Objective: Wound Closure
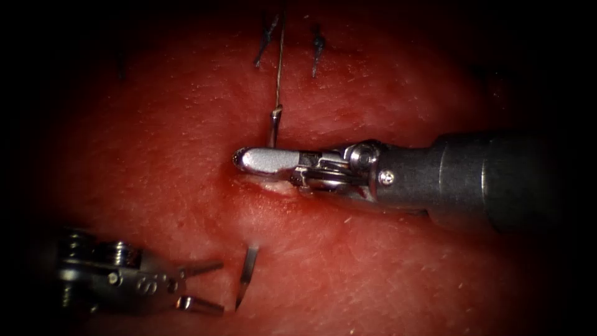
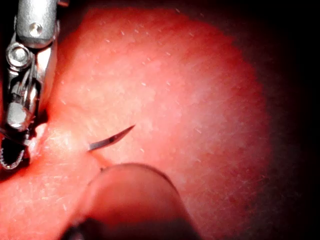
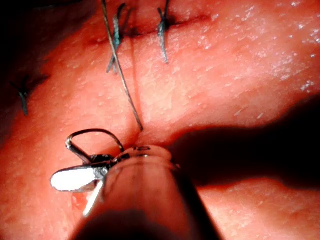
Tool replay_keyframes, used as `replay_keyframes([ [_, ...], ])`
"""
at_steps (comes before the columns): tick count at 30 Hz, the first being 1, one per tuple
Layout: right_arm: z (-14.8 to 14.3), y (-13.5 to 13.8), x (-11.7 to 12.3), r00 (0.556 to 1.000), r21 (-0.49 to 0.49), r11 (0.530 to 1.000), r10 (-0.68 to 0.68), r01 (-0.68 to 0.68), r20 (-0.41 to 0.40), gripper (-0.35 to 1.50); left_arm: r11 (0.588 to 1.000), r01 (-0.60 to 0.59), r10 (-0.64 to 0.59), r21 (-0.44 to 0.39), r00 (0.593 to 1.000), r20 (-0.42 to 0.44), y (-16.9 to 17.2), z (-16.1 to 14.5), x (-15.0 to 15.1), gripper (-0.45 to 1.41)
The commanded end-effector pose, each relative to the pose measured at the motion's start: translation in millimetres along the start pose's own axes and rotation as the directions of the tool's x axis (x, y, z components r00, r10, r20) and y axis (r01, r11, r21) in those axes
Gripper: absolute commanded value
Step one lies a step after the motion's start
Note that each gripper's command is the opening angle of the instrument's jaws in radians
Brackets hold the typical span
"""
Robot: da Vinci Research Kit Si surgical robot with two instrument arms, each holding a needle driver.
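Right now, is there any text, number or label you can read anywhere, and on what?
Two marks on the left tool's body: too blurred to read.
No other text, number or label.
The left tool is open and holds nothing. The needle is in the tissue, its tip out beside the left tool and its thread end by the right tool, whose hold is unclear.

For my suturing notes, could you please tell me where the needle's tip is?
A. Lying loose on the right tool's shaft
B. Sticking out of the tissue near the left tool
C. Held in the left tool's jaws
B: the needle tip pokes out of the tissue just beside the open left tool, untouched by it.
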Motion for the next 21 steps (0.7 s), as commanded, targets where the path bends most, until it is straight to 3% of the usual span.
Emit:
replay_keyframes([
  [1, -0.2, 0.9, 0.6, 1.0, -0.006, 1.0, -0.017, 0.017, 0.003, 0.93, 1.0, -0.004, 0.004, -0.007, 1.0, 0.03, -0.3, 0.5, -0.1, 0.46],
  [5, -1.8, 0.8, 1.6, 0.998, -0.039, 0.998, -0.053, 0.055, 0.041, 0.89, 0.987, -0.106, 0.128, -0.119, 0.972, 0.198, 0.9, 0.0, -1.7, 0.58],
  [10, -2.2, 0.4, 1.7, 0.997, -0.052, 0.997, -0.055, 0.058, 0.062, 0.71, 0.98, -0.137, 0.166, -0.144, 0.962, 0.218, 1.5, 0.9, -2.1, 0.56],
  [13, -2.6, 0.3, 1.4, 0.996, -0.051, 0.997, -0.055, 0.058, 0.065, 0.42, 0.973, -0.168, 0.204, -0.155, 0.944, 0.259, 1.9, 1.7, -2.6, 0.48],
  [21, -5.2, 0.2, 1.9, 0.995, -0.045, 0.997, -0.051, 0.055, 0.084, 0.19, 0.962, -0.219, 0.265, -0.161, 0.889, 0.374, 2.9, 3.2, -3.6, 0.36],
])
